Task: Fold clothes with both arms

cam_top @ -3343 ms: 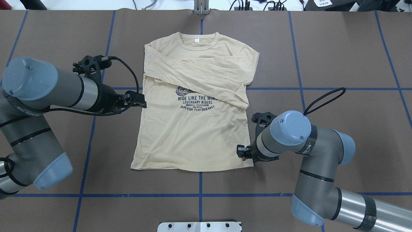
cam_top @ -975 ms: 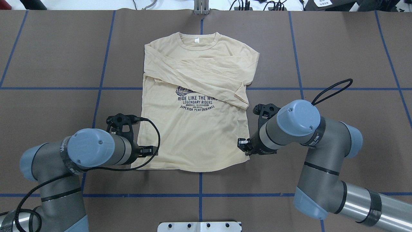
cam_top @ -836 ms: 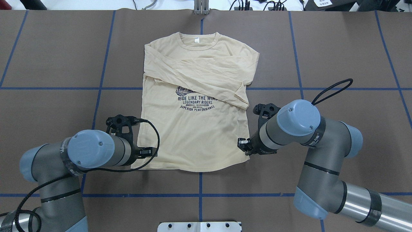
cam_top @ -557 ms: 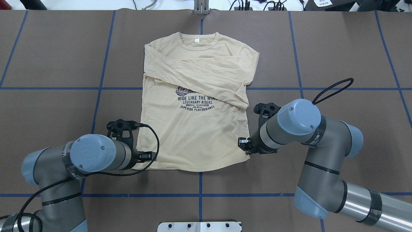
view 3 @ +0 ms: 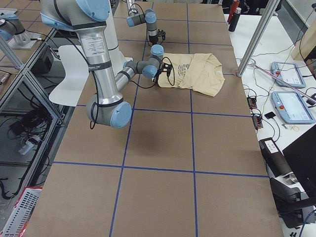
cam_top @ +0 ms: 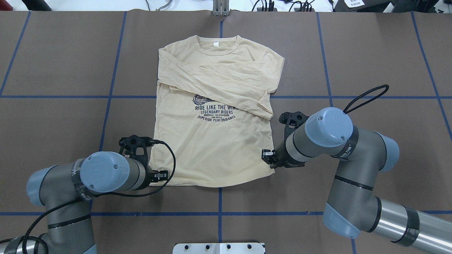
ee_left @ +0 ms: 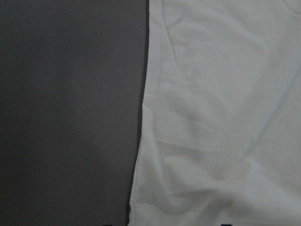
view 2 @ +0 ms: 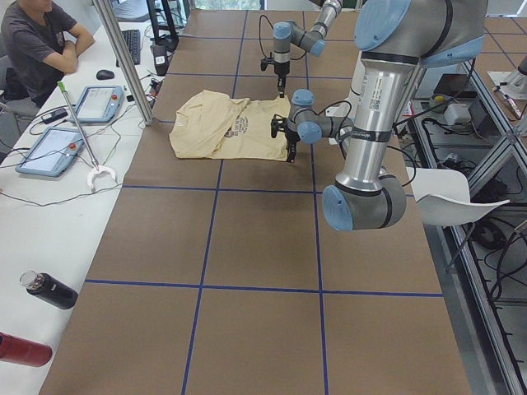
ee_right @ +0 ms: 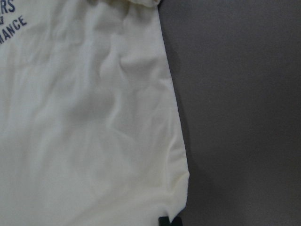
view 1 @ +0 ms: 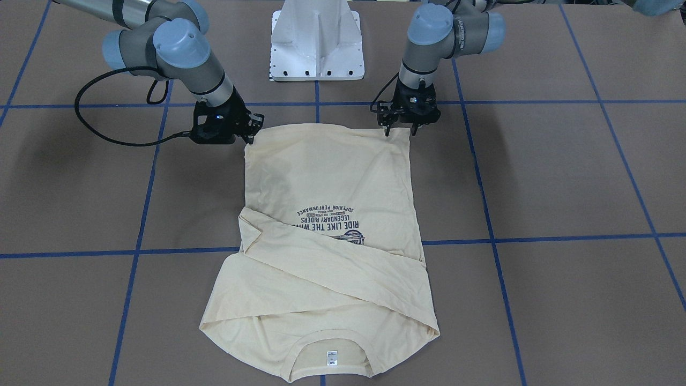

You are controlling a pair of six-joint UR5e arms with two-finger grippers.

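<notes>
Left arm (cam_top: 102, 172): elbow bent, forearm low, wrist turned so the left gripper (view 1: 399, 130) points straight down. Jaws spread wide. Right arm (cam_top: 328, 127): folded at the elbow, wrist tilted down and inward. Right gripper (view 1: 252, 131) low, jaws closed together. The two grippers sit in line with each other, well apart.

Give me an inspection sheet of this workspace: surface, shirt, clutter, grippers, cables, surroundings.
Surface: brown table, blue tape grid.
Job's things: shirt flat, print up, sleeves folded across the chest.
Clutter: nothing seen.
Grippers: left gripper open at one hem corner; right gripper at the other, closed on the cloth.
Cables: left cable loops over the hem; right cable loops off the wrist.
Surroundings: white pedestal; person and tablets at a side desk.
</notes>
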